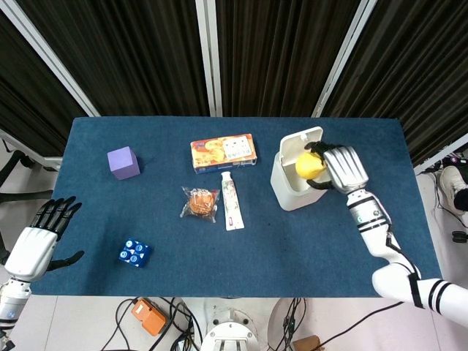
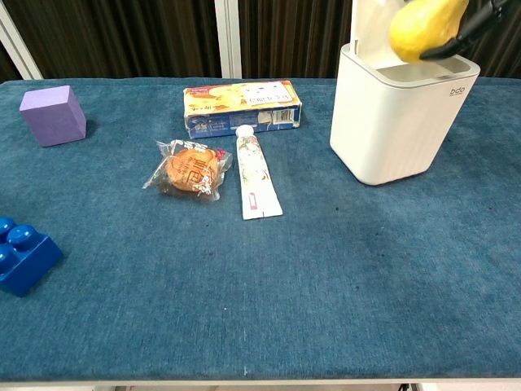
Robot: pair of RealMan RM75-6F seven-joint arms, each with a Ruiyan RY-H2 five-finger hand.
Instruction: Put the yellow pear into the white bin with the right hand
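My right hand (image 1: 342,167) grips the yellow pear (image 1: 308,164) and holds it right over the mouth of the white bin (image 1: 289,191), whose lid stands raised. In the chest view the pear (image 2: 425,27) hangs just above the bin (image 2: 391,122), with only dark fingertips (image 2: 470,31) of that hand showing at the top right. Off the table's left front, my left hand (image 1: 38,240) is open with its fingers spread, holding nothing.
On the blue table (image 1: 168,234) lie a purple cube (image 1: 123,161), a blue toy brick (image 1: 134,253), a wrapped bun (image 1: 200,203), a toothpaste tube (image 1: 232,200) and a snack box (image 1: 224,152), all left of the bin.
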